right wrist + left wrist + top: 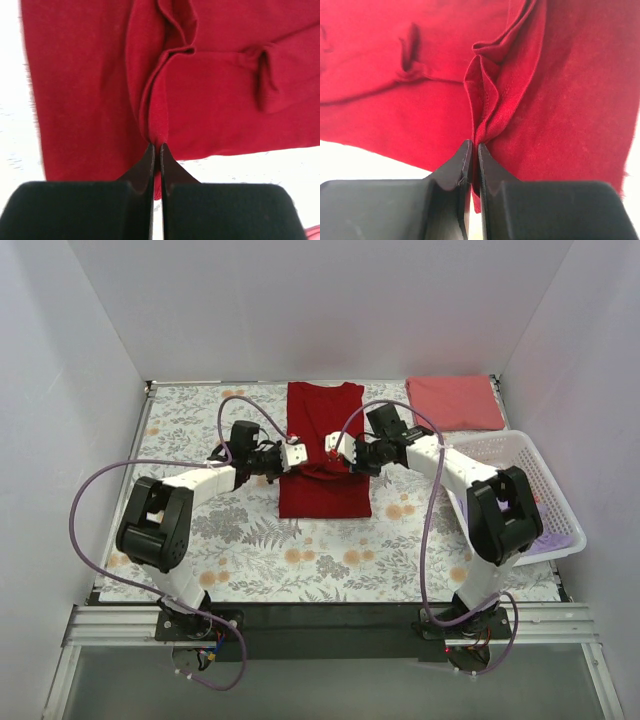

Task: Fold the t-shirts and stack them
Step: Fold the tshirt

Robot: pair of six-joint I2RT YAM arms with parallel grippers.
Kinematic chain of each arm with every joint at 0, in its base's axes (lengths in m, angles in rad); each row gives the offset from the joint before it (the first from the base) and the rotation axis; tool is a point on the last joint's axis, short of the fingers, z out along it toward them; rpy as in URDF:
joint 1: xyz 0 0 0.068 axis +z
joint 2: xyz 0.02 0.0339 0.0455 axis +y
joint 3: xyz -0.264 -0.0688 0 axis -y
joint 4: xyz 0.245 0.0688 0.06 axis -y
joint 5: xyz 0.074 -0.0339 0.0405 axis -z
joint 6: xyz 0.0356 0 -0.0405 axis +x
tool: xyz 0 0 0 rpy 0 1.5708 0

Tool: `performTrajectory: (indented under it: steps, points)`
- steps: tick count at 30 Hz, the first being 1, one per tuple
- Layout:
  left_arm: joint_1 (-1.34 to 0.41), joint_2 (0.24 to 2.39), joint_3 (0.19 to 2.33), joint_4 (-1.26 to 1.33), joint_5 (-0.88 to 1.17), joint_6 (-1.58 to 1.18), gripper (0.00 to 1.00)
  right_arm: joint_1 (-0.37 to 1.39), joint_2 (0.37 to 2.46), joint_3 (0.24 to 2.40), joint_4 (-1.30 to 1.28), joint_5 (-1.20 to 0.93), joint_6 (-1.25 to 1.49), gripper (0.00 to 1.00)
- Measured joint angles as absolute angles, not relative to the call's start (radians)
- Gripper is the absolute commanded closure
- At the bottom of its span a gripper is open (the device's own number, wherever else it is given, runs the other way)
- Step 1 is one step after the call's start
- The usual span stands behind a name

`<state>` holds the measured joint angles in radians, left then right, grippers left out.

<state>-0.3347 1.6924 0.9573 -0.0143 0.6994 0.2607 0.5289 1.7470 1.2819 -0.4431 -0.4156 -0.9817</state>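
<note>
In the top view, the crimson shirt (323,455) lay at the middle of the table on the floral cloth (250,540). It was narrowed into a long strip running from the far edge toward the arms. The left gripper (296,456) and the right gripper (334,450) met over the shirt's middle, close to each other, each reaching in from its own side. A folded pinkish-red shirt (455,402) sat at the far right corner, well apart from the crimson one. The white basket (540,480) stood along the right side, with a bit of lavender fabric (562,540) showing in its near corner.

In the left wrist view, the left gripper (474,150) was clamped on a raised pleat of the crimson shirt (570,100), its jaws pressed nearly together with the fabric pinched between them. Folds rose from the pinch.

In the right wrist view, the right gripper (156,150) likewise pinched a ridge of the crimson shirt (90,90), jaws tight on the fabric. A small wrinkle stood out at the upper right.
</note>
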Motion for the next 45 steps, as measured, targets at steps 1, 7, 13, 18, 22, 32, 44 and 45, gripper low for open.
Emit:
performTrajectory:
  steps: [1,7,13,18,22,32,44,45]
  points:
    - [-0.33,1.718,0.977,-0.003,0.706,0.272,1.0,0.519,1.771,1.304,-0.44,-0.418,-0.994,0.99]
    - [-0.311,1.859,1.086,0.062,0.734,0.319,1.0,0.48,1.892,1.414,-0.419,-0.426,-1.03,0.99]
    - [-0.3,1.945,1.142,0.11,0.743,0.34,1.0,0.453,1.978,1.484,-0.408,-0.426,-1.051,0.99]
    - [-0.292,1.983,1.153,0.144,0.74,0.341,1.0,0.44,2.022,1.497,-0.388,-0.422,-1.056,0.99]
    - [-0.29,1.998,1.159,0.166,0.733,0.34,0.97,0.439,2.048,1.51,-0.378,-0.415,-1.055,0.96]
    - [-0.289,2.028,1.198,0.212,0.657,0.287,0.97,0.428,2.086,1.628,-0.336,-0.366,-1.023,0.99]
    - [-0.281,2.054,1.258,0.253,0.603,0.253,0.47,0.416,2.088,1.655,-0.303,-0.337,-0.99,0.1]
    - [-0.279,2.053,1.258,0.255,0.601,0.241,0.48,0.415,2.088,1.655,-0.303,-0.336,-0.983,0.12]
